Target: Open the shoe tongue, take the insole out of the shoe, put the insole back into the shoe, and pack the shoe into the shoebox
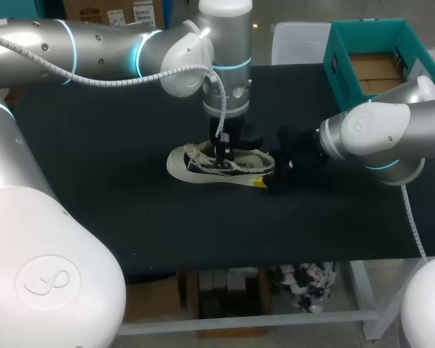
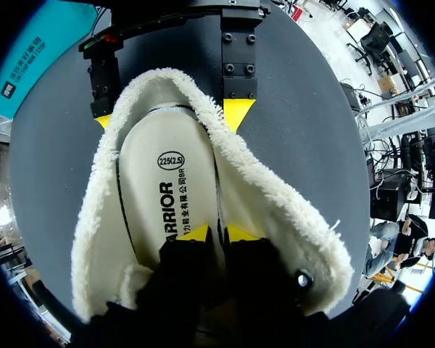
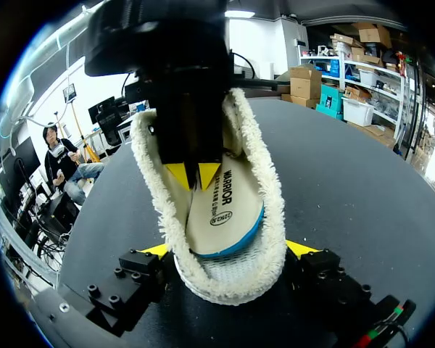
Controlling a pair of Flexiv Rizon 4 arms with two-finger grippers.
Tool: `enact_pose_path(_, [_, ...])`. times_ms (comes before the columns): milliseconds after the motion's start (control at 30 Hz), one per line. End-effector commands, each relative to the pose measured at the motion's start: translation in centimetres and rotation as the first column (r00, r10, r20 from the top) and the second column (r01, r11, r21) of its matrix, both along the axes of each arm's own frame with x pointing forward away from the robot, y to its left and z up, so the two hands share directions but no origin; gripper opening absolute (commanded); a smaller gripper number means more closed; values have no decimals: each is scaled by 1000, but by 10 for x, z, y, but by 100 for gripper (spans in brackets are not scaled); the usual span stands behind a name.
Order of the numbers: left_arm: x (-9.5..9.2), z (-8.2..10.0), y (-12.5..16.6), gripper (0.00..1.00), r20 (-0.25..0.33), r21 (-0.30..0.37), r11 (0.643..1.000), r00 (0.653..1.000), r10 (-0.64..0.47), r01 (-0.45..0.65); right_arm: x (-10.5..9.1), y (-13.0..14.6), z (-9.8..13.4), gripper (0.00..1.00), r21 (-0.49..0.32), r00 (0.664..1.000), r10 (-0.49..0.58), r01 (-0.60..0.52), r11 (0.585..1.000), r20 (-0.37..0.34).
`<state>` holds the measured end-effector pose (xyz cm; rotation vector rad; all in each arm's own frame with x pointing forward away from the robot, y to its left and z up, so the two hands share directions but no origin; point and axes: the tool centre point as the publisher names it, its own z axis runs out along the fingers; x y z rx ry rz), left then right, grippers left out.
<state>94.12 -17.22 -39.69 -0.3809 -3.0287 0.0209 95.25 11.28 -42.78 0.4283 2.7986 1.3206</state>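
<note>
A small cream shoe [image 1: 221, 165] with a fleece lining lies on its sole mid-table. Its white printed insole [image 2: 159, 196] lies inside it, a blue edge showing at the heel [image 3: 232, 250]. My left gripper [image 2: 217, 233] points down into the shoe opening [image 1: 221, 151], its yellow tips a narrow gap apart at the seam between insole and lining; nothing is pinched between them. My right gripper [image 3: 228, 250] straddles the heel [image 1: 270, 179], one finger pressed against each side of the fleece collar. The teal shoebox [image 1: 377, 61] stands at the back right.
A clear plastic bin [image 1: 299, 40] sits beside the shoebox at the table's far edge. Dark tabletop [image 1: 116, 181] stretches left of and in front of the shoe.
</note>
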Motion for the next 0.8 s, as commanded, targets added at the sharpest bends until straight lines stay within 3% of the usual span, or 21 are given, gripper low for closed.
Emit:
enact_pose_path(33, [-13, -14, -3, 23, 22, 28, 1000, 1000, -5, 4, 3, -2, -3, 0, 4, 1000, 1, -1, 1000, -2])
enact_pose_path(333, [-13, -27, 0, 26, -6, 41, 999, 1000, 24, -23, 3, -2, -3, 0, 4, 1000, 1, -1, 1000, -2])
enact_pose_path(567, [-6, -19, 0, 26, -51, 14, 999, 997, 52, -52, 3, -2, -3, 0, 4, 1000, 1, -1, 1000, -2])
enact_pose_path(800, [-19, -30, -2, 27, -27, 35, 999, 999, 43, -42, 3, -2, -3, 0, 4, 1000, 1, -1, 1000, -2])
